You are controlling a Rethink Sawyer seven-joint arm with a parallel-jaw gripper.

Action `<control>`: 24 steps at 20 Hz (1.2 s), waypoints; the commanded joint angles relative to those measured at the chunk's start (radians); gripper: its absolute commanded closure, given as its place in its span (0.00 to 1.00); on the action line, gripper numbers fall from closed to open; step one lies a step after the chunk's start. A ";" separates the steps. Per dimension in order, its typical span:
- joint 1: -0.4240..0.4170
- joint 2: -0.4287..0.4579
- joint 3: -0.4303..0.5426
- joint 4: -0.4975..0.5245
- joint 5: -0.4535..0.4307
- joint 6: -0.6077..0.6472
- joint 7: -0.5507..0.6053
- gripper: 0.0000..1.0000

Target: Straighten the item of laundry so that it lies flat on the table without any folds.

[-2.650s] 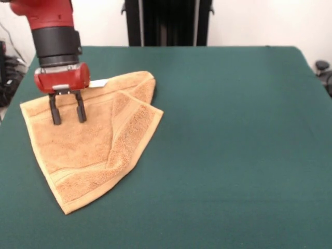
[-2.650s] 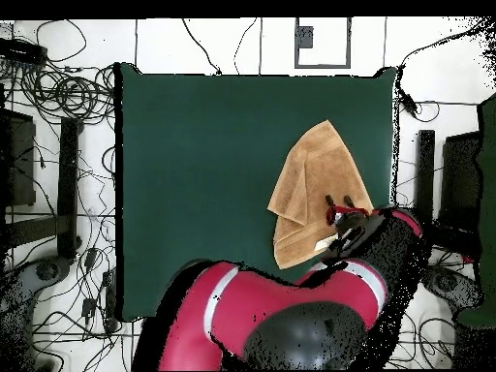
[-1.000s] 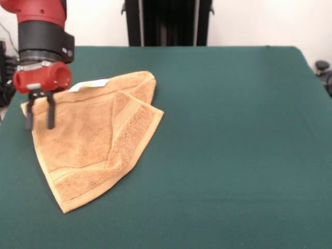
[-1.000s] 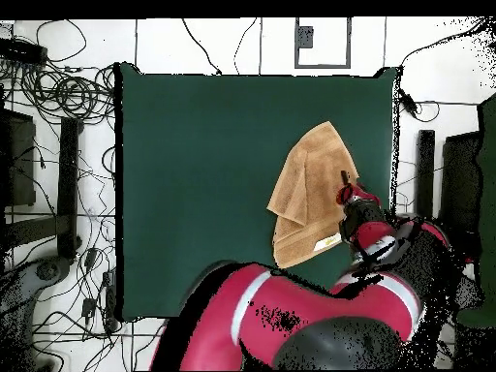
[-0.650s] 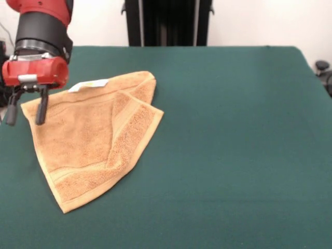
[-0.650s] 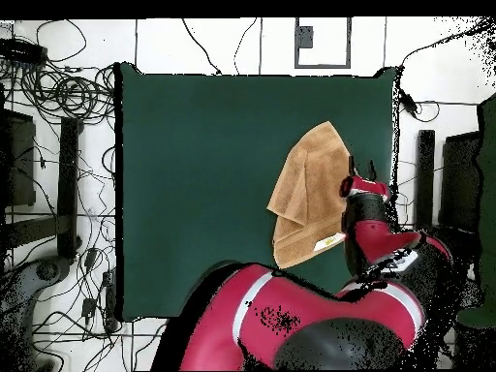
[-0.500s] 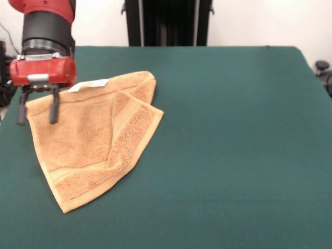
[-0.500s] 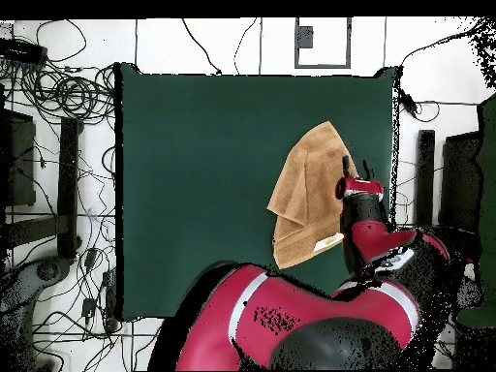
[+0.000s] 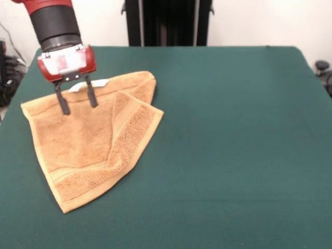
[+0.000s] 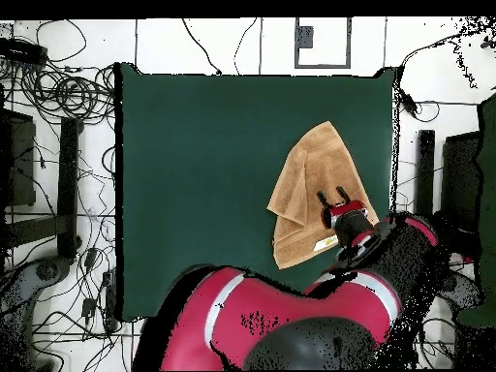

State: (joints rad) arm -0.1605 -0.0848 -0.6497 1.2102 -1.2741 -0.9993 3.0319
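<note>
The item of laundry (image 9: 91, 140) is a golden-tan towel lying on the left part of the green table (image 9: 233, 129), with its right side folded over itself along a diagonal. A small white tag (image 9: 98, 82) shows at its far edge. In the overhead view the towel (image 10: 310, 189) lies near the table's right edge. My gripper (image 9: 78, 106) hangs open over the towel's far left part, fingers pointing down, nothing between them. From overhead the gripper (image 10: 330, 197) sits over the towel's lower right.
Cables and stands (image 10: 58, 116) lie on the floor around the table. A dark post (image 9: 166, 23) rises behind the table's far edge. The red arm (image 10: 291, 329) covers the table's lower edge in the overhead view.
The gripper swung out past the towel's left corner, then came back right and toward the far edge. It now hangs over the towel near the tag. The towel has not moved.
</note>
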 commanded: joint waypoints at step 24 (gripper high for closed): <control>0.135 0.058 0.225 -0.094 -0.343 -0.347 1.041 0.00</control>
State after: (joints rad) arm -0.0784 -0.0615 -0.6164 1.1109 -1.6074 -1.2284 3.6791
